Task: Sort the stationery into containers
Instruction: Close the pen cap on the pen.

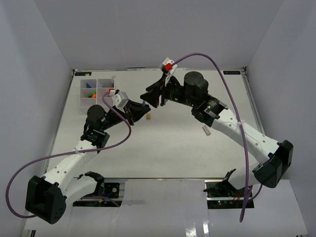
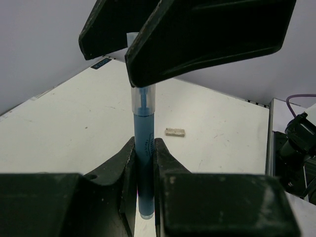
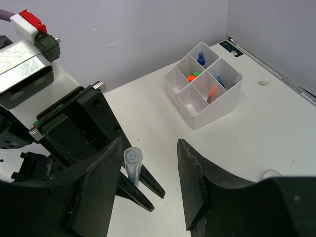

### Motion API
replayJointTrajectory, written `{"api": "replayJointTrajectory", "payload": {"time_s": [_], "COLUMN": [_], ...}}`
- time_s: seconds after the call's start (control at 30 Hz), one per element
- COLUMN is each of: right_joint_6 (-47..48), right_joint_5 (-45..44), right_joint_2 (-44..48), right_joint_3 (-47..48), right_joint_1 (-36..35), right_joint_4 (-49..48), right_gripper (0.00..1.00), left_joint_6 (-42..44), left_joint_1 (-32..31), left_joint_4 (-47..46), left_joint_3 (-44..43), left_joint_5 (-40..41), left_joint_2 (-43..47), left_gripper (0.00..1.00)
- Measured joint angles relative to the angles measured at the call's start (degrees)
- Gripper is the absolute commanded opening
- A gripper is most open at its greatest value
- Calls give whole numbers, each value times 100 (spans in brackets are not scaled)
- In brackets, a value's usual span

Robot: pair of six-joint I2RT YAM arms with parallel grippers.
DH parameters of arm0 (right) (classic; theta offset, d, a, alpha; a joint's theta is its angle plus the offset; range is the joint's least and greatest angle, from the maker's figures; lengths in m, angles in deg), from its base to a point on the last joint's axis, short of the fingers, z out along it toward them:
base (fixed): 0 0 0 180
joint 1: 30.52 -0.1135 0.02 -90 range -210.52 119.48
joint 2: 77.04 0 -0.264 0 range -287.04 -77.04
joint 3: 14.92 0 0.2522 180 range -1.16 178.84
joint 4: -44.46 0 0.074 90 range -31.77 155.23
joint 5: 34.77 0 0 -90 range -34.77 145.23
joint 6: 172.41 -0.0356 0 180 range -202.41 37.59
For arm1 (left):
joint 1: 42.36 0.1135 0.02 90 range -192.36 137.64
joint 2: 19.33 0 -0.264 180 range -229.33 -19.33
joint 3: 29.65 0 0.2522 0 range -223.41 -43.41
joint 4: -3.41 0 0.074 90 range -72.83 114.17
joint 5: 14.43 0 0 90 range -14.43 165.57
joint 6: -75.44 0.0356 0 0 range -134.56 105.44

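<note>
Left gripper [image 2: 144,148] is clamped tight on the blue pen [image 2: 143,123], holding it above the table [image 1: 173,148] near the middle. Right gripper [image 3: 149,145] has its jaws apart, one on either side of the pen's clear end, not touching it as far as I can see. Tray [image 3: 219,106] sits in the far left corner, eraser [image 1: 207,130] lies well off to the right

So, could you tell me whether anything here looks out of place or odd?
Nothing looks spilled or damaged; only the white eraser and brass clip lie loose on the table, outside the organiser tray.
</note>
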Motion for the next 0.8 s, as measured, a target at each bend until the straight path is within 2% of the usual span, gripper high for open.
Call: {"api": "replayJointTrajectory", "payload": {"time_s": [0.13, 0.3, 0.33, 0.4, 0.43, 0.53, 0.8], "right_joint_6": [-24, -33, -39, -39, -68, -81, -92], "right_joint_5": [44, 107, 127, 149, 162, 168, 142], "right_joint_2": [-61, -72, -72, -74, -74, -74, -61], "right_joint_3": [0, 0, 0, 0, 0, -26, -302], "right_joint_1": [-22, -44, -55, -72, -79, -81, -81], "right_joint_4": [0, -7, -7, -11, -11, -48, -310], "right_gripper": [46, 32, 26, 21, 12, 8, 8], "left_joint_6": [0, 0, 0, 0, 2, 2, 22], "left_joint_1": [0, 0, 0, 0, 0, 0, 4], "left_joint_4": [0, 9, 11, 20, 20, 13, 151], "left_joint_3": [0, 0, 0, 0, 0, 2, 31], "left_joint_5": [0, 4, 4, 7, 11, 15, 20], "left_joint_2": [0, 0, 0, 0, 0, 0, -33], "left_gripper": [0, 0, 0, 0, 0, 0, 0]}}
